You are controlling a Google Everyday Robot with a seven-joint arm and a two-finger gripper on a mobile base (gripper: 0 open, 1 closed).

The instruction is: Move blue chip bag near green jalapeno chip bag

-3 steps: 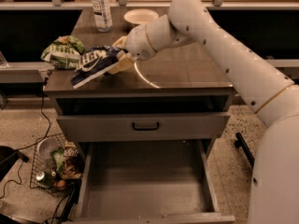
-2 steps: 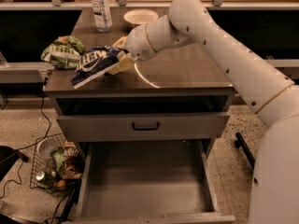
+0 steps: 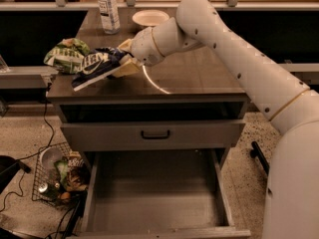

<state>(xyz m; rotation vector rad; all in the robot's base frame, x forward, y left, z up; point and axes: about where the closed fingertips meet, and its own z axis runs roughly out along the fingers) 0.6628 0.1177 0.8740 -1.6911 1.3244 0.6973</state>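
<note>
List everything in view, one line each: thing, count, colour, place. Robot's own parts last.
blue chip bag: one, dark navy with white lettering, tilted in the claw over the table's left front
green jalapeno chip bag: one, green and white, table's left edge, right beside the blue bag
water bottle: one, clear, table's far left
plate: one, white, table's far side
table: one, brown top, grey front
upper drawer: one, grey, shut
bottom drawer: one, grey, pulled open
wire basket: one, dark, on the floor at left, holding odds and ends
arm: one, white, reaching in from the right
claw: one, tan, opening around the blue chip bag
</note>
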